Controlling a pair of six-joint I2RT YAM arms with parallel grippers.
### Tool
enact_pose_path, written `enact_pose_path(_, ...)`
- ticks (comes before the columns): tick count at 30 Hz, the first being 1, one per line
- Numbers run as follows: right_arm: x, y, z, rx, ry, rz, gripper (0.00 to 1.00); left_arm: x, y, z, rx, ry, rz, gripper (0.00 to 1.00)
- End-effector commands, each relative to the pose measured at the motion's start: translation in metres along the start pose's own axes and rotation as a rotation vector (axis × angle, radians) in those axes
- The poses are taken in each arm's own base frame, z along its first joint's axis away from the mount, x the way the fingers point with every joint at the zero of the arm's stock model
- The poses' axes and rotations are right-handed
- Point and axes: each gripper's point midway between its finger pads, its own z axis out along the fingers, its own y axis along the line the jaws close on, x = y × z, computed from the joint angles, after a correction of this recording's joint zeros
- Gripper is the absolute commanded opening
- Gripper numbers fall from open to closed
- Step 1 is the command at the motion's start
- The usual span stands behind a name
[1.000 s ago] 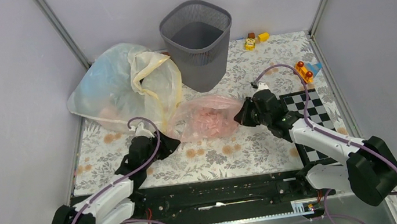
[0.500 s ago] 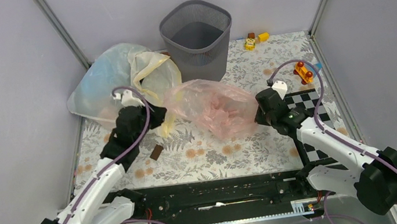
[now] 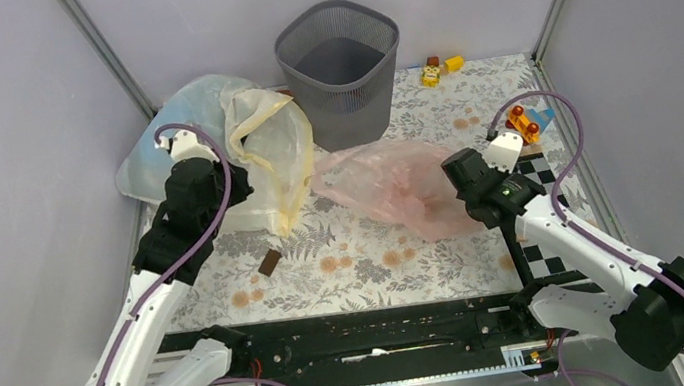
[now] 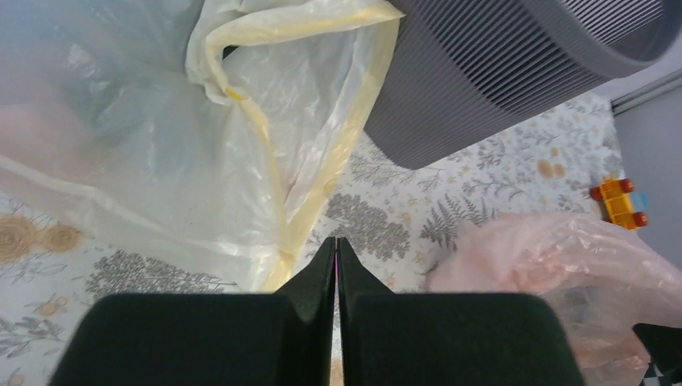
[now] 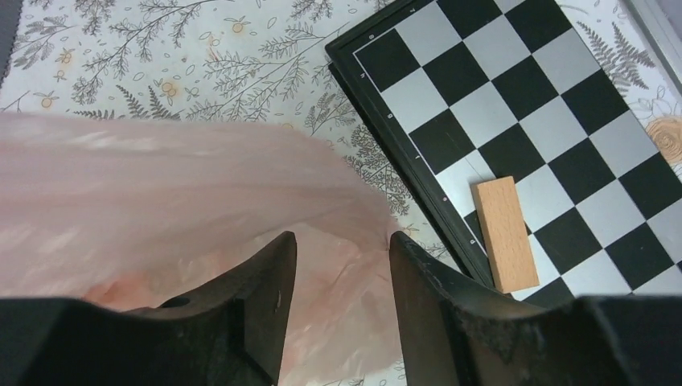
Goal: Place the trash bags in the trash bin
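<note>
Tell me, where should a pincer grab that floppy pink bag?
Pinch the right end of the pink bag, coming from the right: the open right pincer straddles plastic there. The bag lies limp and flat, so bunched film likely grips best.

pink trash bag (image 3: 398, 185) lies near the trash bin (image 3: 341, 72)

Plain grey wall panels (image 3: 3, 180) and metal frame posts (image 3: 105, 55) are enclosing a floral-clothed desk (image 3: 366, 250), suggesting a robotics lab cell.
</note>
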Motion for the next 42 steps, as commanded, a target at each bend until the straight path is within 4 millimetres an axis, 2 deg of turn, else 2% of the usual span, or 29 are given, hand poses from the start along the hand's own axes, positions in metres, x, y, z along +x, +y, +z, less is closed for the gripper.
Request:
enact_pose_path(1,-0.011,0.013,-0.009,-0.124,-0.02,-0.103,0.56,-0.003,0.001,-0.004,0.003,0.009,0.044,0.0)
enact_pose_path(3,-0.001,0.038,-0.019,-0.298,0.027,-0.171,0.66,0.01,-0.02,-0.001,0.128,0.055,0.045,0.0)
enact_pose_path(4,0.003,0.044,-0.022,-0.347,0.039,-0.173,0.68,0.02,-0.03,0.001,0.19,0.09,0.043,0.05)
enact_pose_path(5,0.004,0.047,-0.024,-0.373,0.043,-0.166,0.68,0.028,-0.046,0.001,0.281,0.123,0.04,0.18)
enact_pose_path(7,0.006,0.05,-0.025,-0.395,0.043,-0.152,0.68,0.05,-0.063,0.003,0.398,0.189,0.024,0.52)
enact_pose_path(8,0.007,0.05,-0.025,-0.395,0.041,-0.152,0.69,0.06,-0.07,0.004,0.454,0.211,0.016,0.64)
enact_pose_path(10,0.01,0.05,-0.024,-0.402,0.049,-0.178,0.71,0.08,-0.077,0.005,0.515,0.247,0.014,0.8)
enact_pose_path(12,0.016,0.052,-0.024,-0.424,0.066,-0.215,0.72,0.096,-0.08,0.009,0.528,0.266,0.029,0.9)
enact_pose_path(15,0.022,0.056,-0.023,-0.448,0.084,-0.238,0.72,0.108,-0.086,0.018,0.537,0.259,0.062,0.97)
enact_pose_path(19,0.027,0.06,-0.021,-0.466,0.092,-0.226,0.71,0.112,-0.102,0.034,0.576,0.249,0.11,0.99)
enact_pose_path(22,0.031,0.064,-0.023,-0.494,0.099,-0.221,0.7,0.118,-0.103,0.051,0.528,0.236,0.162,0.99)
enact_pose_path(26,0.032,0.069,-0.028,-0.541,0.102,-0.23,0.7,0.12,-0.106,0.075,0.488,0.212,0.177,0.97)
enact_pose_path(30,0.026,0.072,-0.038,-0.588,0.084,-0.242,0.68,0.135,-0.107,0.094,0.455,0.259,0.186,0.87)
enact_pose_path(34,0.013,0.073,-0.061,-0.689,0.036,-0.242,0.66,0.147,-0.102,0.106,0.417,0.272,0.179,0.76)
enact_pose_path(37,0.003,0.075,-0.077,-0.766,-0.02,-0.219,0.63,0.151,-0.105,0.11,0.428,0.281,0.175,0.44)
enact_pose_path(40,-0.001,0.079,-0.09,-0.843,-0.057,-0.198,0.55,0.145,-0.11,0.108,0.442,0.275,0.172,0.02)
enact_pose_path(41,-0.001,0.082,-0.093,-0.868,-0.064,-0.192,0.49,0.141,-0.112,0.105,0.448,0.274,0.17,0.0)
enact_pose_path(42,-0.001,0.084,-0.097,-0.894,-0.068,-0.188,0.37,0.136,-0.115,0.102,0.455,0.269,0.169,0.0)
